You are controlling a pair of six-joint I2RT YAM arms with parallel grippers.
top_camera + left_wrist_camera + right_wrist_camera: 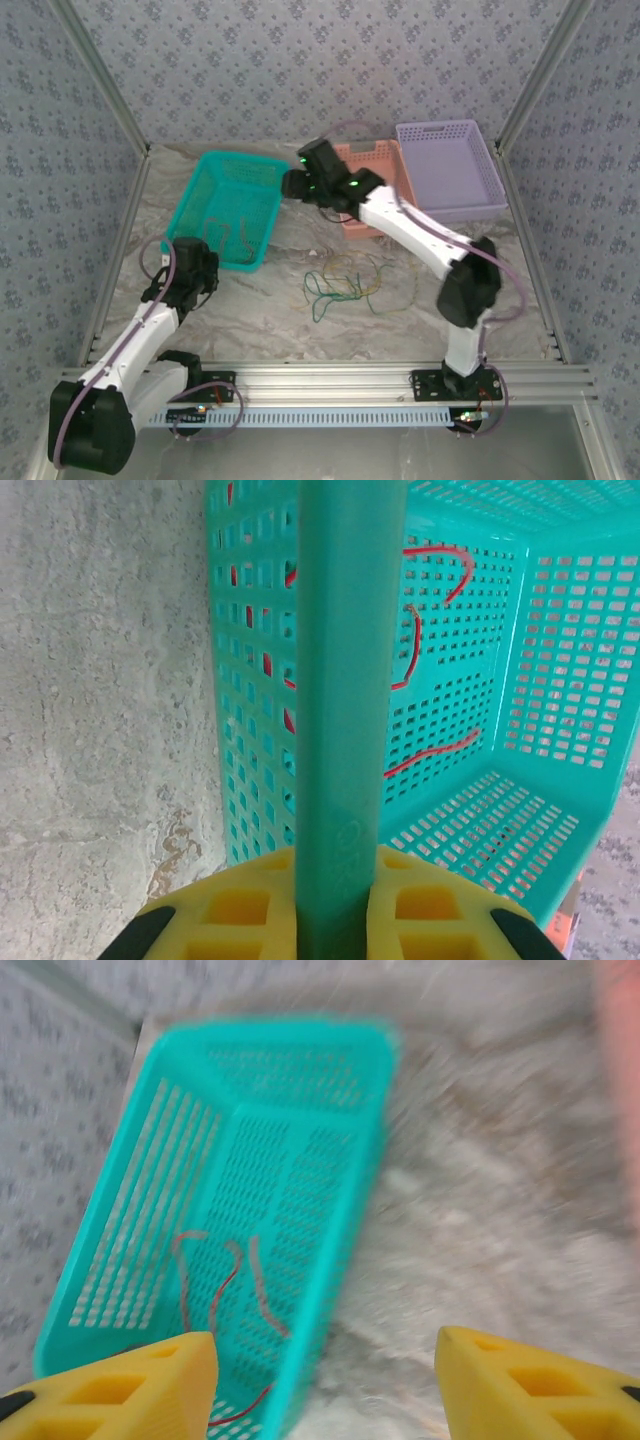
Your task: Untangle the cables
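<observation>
Teal basket [245, 190] of perforated plastic lies on the left half of the marbled counter [260, 315], set at a slant. The left gripper [200, 262] is at its near left corner. In the left wrist view that gripper [338, 920] is clamped narrow on the basket's rim, and the teal edge runs straight up between the yellow fingers [240, 915], which press it from both sides. Beyond the rim, the basket's [560, 680] inside holds a thin red cable [415, 650] lying in loose curves on the floor.

The right gripper [298, 184] hangs at the far right edge of the same basket, its arm reaching across from the near right. Its own view is blurred, but the gripper [325, 1380] plainly stands wide, the two yellow fingers [130, 1385] well apart with nothing between them. Below it lies the basket [290, 1130] with the red cable [215, 1290] inside.

From above, the red cable [222, 235] sits in the near part of the basket. The tangled cables [345, 283], green, yellow and tan, lie in a loose knot on the bare counter, near the middle and to the right of the basket, apart from both grippers. A salmon basket [375, 155] and a purple basket [450, 165] sit side by side at the far right.
</observation>
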